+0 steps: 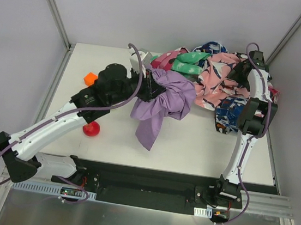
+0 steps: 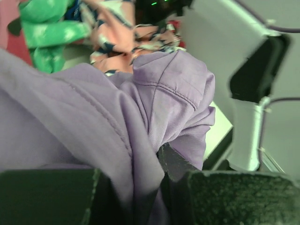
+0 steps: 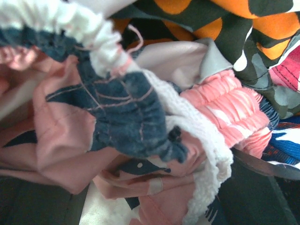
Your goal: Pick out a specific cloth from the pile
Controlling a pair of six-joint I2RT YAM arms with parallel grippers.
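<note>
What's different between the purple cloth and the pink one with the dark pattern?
The purple cloth is plain, while the pink cloth carries a dark and white print. The purple cloth is pinched in the left tool and trails toward the table's near edge; the pink cloth lies bunched in the heap at the far right. The purple cloth sits at the heap's left edge, the pink cloth among the other cloths. Both are soft, crumpled fabric.

Desk (image 1: 190,145) top white, matte, evenly lit w/ soft shadows. Back wall (image 1: 168,16) plain pale grey; side panels (image 1: 10,46) same grey. Thin metal corner posts (image 1: 53,7) slant up from rear corners. Near edge: black base plate (image 1: 147,181), alu rail (image 1: 277,202), then glossy grey sheet (image 1: 137,223) w/ faint reflections.
</note>
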